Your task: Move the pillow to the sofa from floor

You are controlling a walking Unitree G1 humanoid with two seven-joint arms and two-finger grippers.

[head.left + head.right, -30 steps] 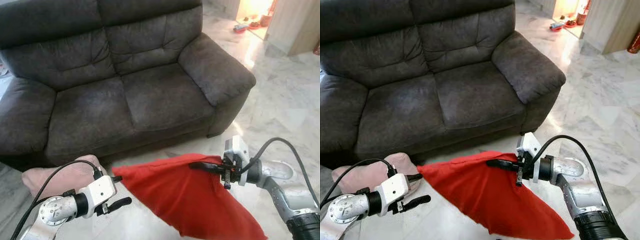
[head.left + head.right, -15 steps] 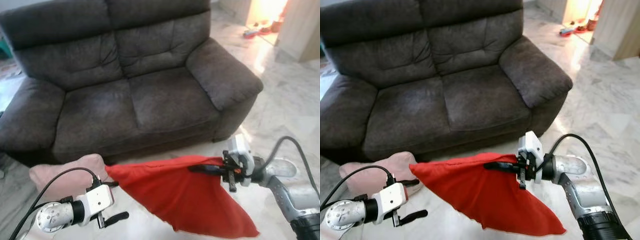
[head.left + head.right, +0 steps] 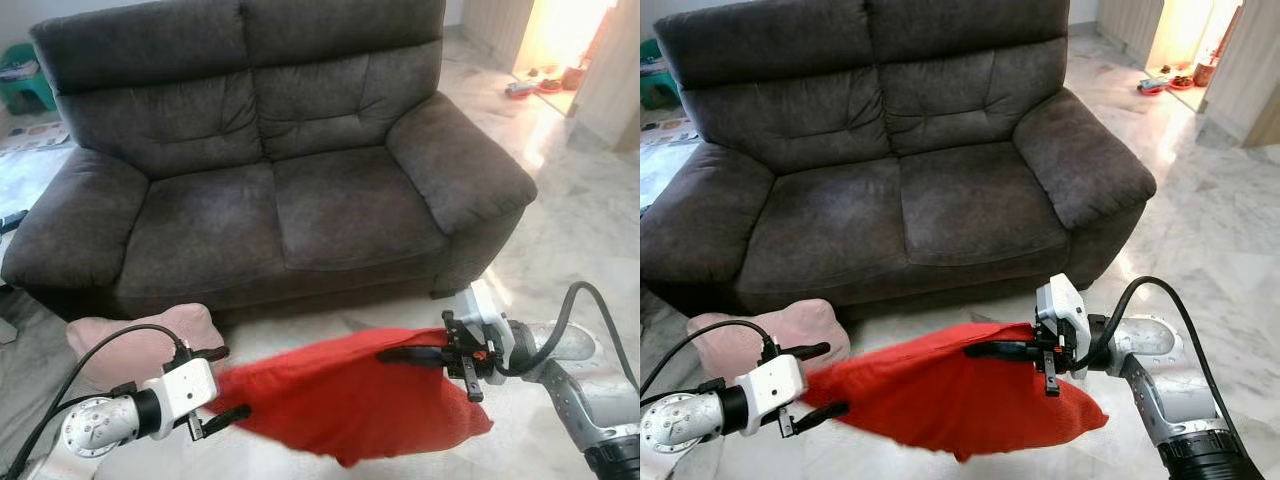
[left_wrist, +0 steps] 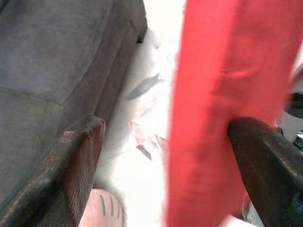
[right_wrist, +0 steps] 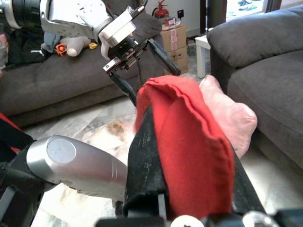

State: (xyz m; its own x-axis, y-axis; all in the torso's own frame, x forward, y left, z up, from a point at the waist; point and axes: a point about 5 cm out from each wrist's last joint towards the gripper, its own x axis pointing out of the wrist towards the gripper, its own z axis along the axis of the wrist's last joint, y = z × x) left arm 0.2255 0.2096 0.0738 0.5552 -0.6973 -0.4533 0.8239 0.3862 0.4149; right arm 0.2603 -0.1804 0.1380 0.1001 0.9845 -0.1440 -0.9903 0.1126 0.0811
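A red pillow (image 3: 340, 410) hangs stretched above the marble floor in front of the dark grey sofa (image 3: 270, 210). My right gripper (image 3: 392, 353) is shut on its upper right edge; in the right wrist view the red cloth (image 5: 189, 137) is pinched between the black fingers. At the pillow's left corner my left gripper (image 3: 220, 385) is open, one finger above the corner and one below. In the left wrist view the red pillow (image 4: 213, 109) lies against one finger (image 4: 265, 156) with a wide gap to the other finger (image 4: 75, 156).
A pink pillow (image 3: 130, 340) lies on the floor against the sofa's front left, just behind my left arm. The marble floor (image 3: 580, 240) stretches right to a lit doorway (image 3: 560, 50). A green stool (image 3: 25, 75) stands far left.
The camera has pulled back and shows more of the sofa. The red pillow has bunched up and risen, and its left corner now sits between my left gripper's fingers. The right grip is unchanged.
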